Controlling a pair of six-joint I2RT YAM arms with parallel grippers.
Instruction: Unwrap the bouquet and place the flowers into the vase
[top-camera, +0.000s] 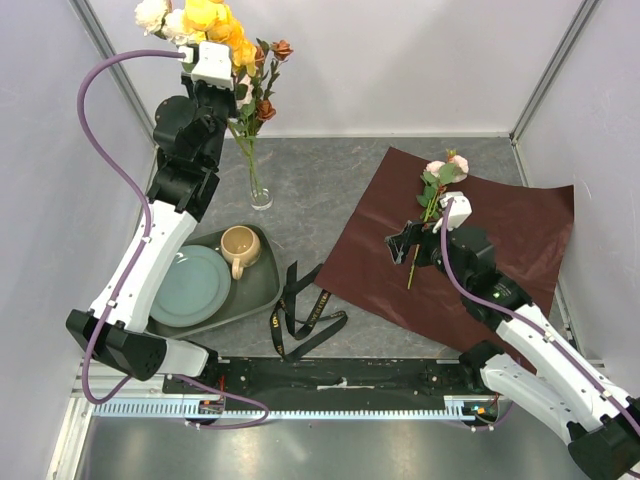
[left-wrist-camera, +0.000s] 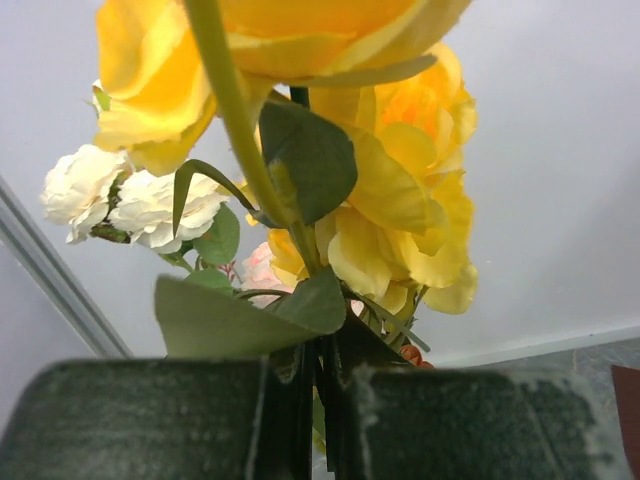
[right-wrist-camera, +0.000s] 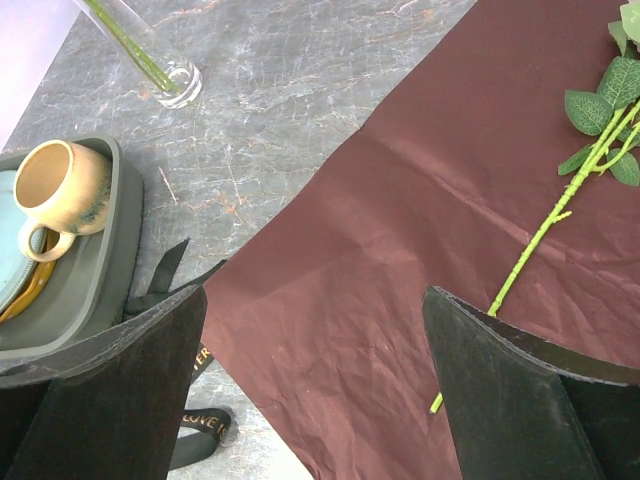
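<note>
Top external, left wrist and right wrist views. In the top view we see the clear glass vase (top-camera: 260, 193) upright on the grey marbled table (top-camera: 330, 180), left of centre, with thin green stems standing in it. Above it, in the upper left of the frame, rise the yellow rose spray (top-camera: 215, 15), the cream-white roses (top-camera: 152, 14) and the rust-orange buds (top-camera: 270, 80).

The left gripper (top-camera: 222, 95) sits high among these flowers. In its wrist view the left gripper (left-wrist-camera: 318, 410) is closed tight on a green stem of the yellow rose spray (left-wrist-camera: 400, 190). The cream-white roses (left-wrist-camera: 110, 200) lie to the left behind it. We cannot tell whether that held stem reaches into the vase.

One pink rose spray (top-camera: 437, 190) lies on the maroon paper sheet (top-camera: 500, 240), which is spread flat across the right half of the table. The right gripper (top-camera: 405, 243) hovers over the lower end of that stem. In its wrist view its fingers (right-wrist-camera: 110, 390) stand wide apart and hold nothing. The stem of the pink rose spray (right-wrist-camera: 560, 205) runs just beside the right-hand finger.

The black ribbon (top-camera: 305, 315) with gold lettering lies loose at lower centre, touching the paper's left corner. Left of it, a dark tray (top-camera: 265, 290) holds a tan mug (top-camera: 240, 247) and a teal plate (top-camera: 190, 285).
</note>
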